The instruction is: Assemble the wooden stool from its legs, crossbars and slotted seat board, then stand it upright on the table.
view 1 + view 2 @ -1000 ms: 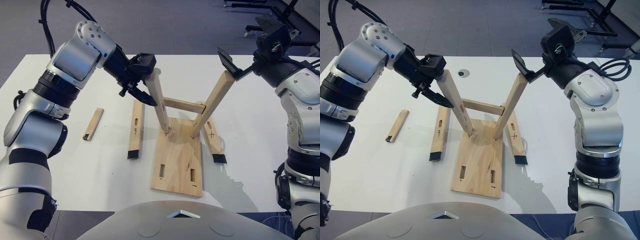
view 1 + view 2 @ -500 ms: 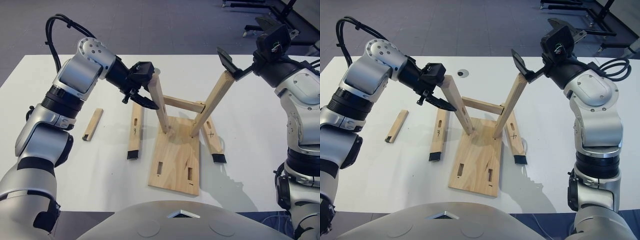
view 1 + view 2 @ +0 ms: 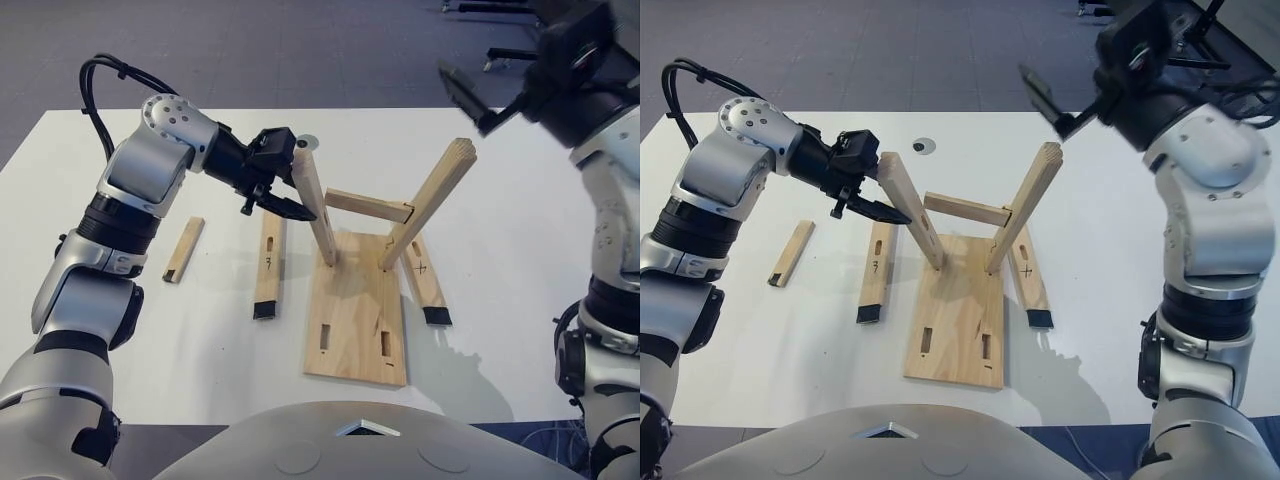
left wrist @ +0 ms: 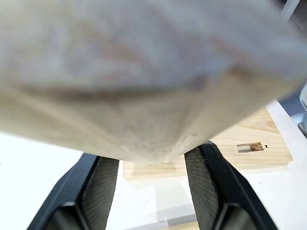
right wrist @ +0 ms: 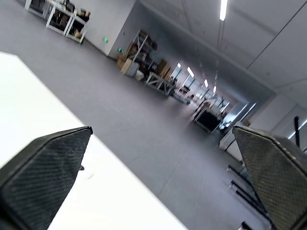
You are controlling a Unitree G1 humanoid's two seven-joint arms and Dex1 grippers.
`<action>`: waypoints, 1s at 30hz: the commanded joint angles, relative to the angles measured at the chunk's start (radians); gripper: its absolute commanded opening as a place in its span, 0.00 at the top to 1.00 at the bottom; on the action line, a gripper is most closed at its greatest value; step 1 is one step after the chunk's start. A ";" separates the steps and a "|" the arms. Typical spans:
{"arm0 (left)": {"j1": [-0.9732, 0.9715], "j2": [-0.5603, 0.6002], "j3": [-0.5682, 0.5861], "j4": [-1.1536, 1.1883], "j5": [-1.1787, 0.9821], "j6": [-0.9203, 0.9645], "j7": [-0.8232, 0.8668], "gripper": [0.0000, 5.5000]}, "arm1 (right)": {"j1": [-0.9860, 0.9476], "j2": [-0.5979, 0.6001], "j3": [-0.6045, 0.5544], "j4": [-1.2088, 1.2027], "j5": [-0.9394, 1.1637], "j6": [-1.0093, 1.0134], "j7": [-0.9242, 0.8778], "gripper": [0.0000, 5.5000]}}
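Seat board lies flat on the white surface. Two legs stand in its far slots, splayed apart like a V: left leg, right leg, with a crossbar joined only to the right leg. Left fingers are clamped on the left leg near its top. The left wrist view shows this close up, with the leg wedged between both ribbed pads, plus a board slot with a wood chip in it. Right fingers are spread wide and hold nothing, up above the right leg's top and not touching it. The right wrist view confirms the gap between them, with the hall floor beyond.

The eye views add the loose parts: a spare leg flat just left of the board, another spare leg flat along its right edge, and a short bar farther left, well apart.
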 commanded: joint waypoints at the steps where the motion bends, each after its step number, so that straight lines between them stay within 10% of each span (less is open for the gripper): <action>1: 0.078 0.016 -0.049 0.008 0.061 0.036 0.028 0.63 | -0.099 -0.072 0.041 -0.056 0.039 -0.003 0.088 0.02; 13: 0.083 -0.001 -0.048 0.024 0.079 0.022 0.060 0.63 | -0.235 -0.002 0.562 0.166 -0.301 -0.295 0.268 0.02; 30: 0.097 0.021 -0.045 0.016 0.073 0.011 0.038 0.63 | -0.283 0.040 0.646 0.321 -0.509 -0.426 0.401 0.02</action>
